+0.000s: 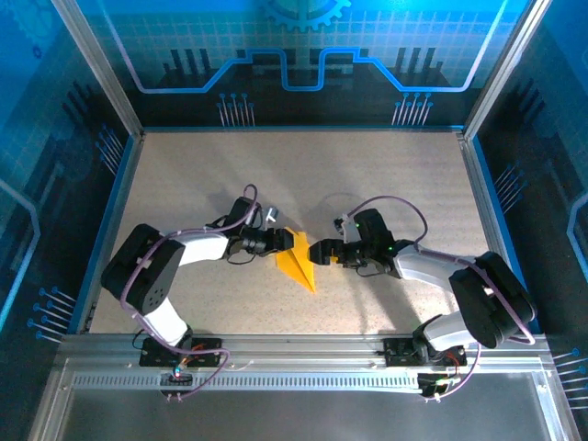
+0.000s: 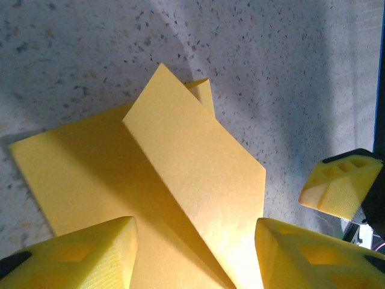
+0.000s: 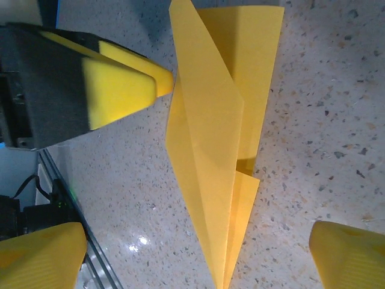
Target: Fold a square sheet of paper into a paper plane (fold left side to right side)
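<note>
Loosely creased; paper plane (image 1: 299,262) (flap raised).

paper plane (image 1: 299,264) (pointed, folded) | on table (image 1: 386,184) | between both jaws

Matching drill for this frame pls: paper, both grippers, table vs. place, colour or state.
Things:
1. paper
2. left gripper
3. right gripper
4. table

Descriptions:
A. speckled beige, flat
B. open, at the paper's right side in the top view
C. yellow-orange, folded to a point
D. open, at the paper's left side in the top view, a raised flap between its jaws

Pairs: 1-C, 2-D, 3-B, 4-A
</note>
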Controlling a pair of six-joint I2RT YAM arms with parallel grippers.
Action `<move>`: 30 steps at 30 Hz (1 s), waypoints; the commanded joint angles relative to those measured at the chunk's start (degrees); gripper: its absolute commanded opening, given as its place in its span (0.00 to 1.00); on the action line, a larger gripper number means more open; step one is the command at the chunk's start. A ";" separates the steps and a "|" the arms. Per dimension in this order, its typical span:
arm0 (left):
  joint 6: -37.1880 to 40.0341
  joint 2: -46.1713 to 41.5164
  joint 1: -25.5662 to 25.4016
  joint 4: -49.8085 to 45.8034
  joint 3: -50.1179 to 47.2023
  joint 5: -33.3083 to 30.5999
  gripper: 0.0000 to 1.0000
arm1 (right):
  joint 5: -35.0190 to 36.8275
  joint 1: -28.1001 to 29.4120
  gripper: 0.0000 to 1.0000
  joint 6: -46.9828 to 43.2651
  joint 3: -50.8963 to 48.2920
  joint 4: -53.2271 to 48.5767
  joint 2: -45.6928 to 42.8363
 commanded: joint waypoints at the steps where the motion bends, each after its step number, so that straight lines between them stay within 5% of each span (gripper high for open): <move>1: -1.08 1.84 -0.66 2.77 2.24 2.84 0.53 | -1.04 -1.17 0.99 1.12 -1.39 2.00 -2.54; 7: -2.03 4.29 -1.21 4.30 3.90 3.31 0.45 | -1.87 -1.91 0.99 1.74 -2.90 2.66 -4.74; 15: -2.32 5.98 -1.51 6.19 5.24 3.47 0.20 | -4.32 -3.14 0.99 4.69 -5.85 8.39 -6.73; 30: 1.29 -19.17 1.76 8.78 3.34 9.22 0.00 | -6.96 -4.03 0.99 7.79 -8.01 15.75 -14.39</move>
